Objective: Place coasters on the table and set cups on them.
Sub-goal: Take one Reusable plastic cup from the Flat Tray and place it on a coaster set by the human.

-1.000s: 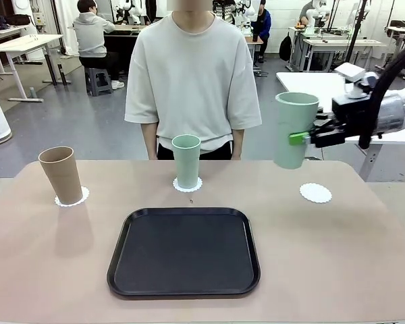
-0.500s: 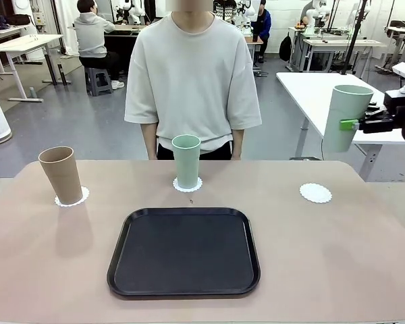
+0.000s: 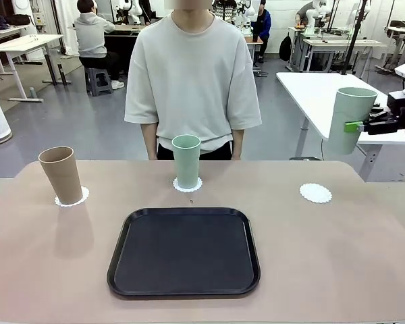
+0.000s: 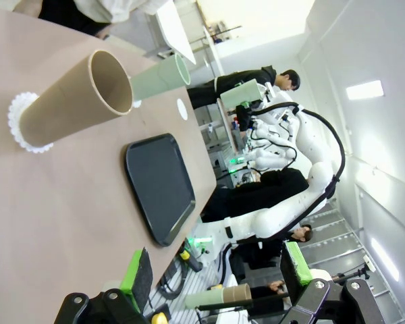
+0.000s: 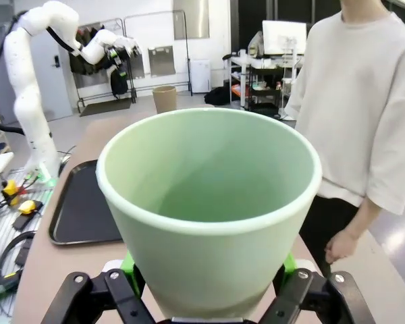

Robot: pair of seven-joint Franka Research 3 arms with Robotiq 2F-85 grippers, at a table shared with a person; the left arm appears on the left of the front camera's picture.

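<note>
So the beige table (image 3: 47,270) has a black tray (image 3: 183,251) sitting in the middle on the near side, nothing on it. Behind the tray there's a tiny dark speck on the tabletop, can't tell what it is. A person in a pale t-shirt (image 3: 192,74) stands right at the far edge, arms down.

Coasters: three white lacy ones in a row across the far half. The left coaster (image 3: 71,197) has the brown cup (image 3: 61,175) on it, and that cup looks tilted, leaning toward the left. The middle coaster (image 3: 187,184) has a mint green cup (image 3: 186,160) standing upright on it. The right coaster (image 3: 315,193) is bare, with open tabletop all around it.

The second mint cup (image 3: 351,120) is up in the air past the table's far right corner, well above and beyond that bare coaster. The right gripper (image 3: 354,125) has it pinched around the lower body, green pads pressed on either side in the right wrist view (image 5: 209,223), cup mouth facing the camera.

The left gripper (image 4: 216,277) is holding nothing, fingers spread wide, hanging off to the side of the table with the brown cup and tray out in front of it.
</note>
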